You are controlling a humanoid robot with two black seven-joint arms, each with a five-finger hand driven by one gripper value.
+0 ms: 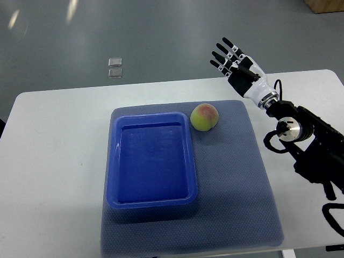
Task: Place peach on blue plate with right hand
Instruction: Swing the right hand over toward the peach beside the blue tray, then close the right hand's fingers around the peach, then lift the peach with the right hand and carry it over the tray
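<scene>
A peach [205, 117], yellow-green with a red blush, lies on the grey mat just outside the far right corner of the blue plate [152, 203]. The blue plate is a rectangular tray and holds nothing. My right hand [232, 60] is raised beyond the far edge of the table, up and to the right of the peach, with its fingers spread and holding nothing. Its arm comes in from the right edge. The left arm does not show.
A grey mat [236, 193] covers the middle of the white table [59, 161] and carries the plate and the peach. Two small clear squares [115, 66] lie on the floor beyond the table. A brown box corner [327, 5] shows at the top right.
</scene>
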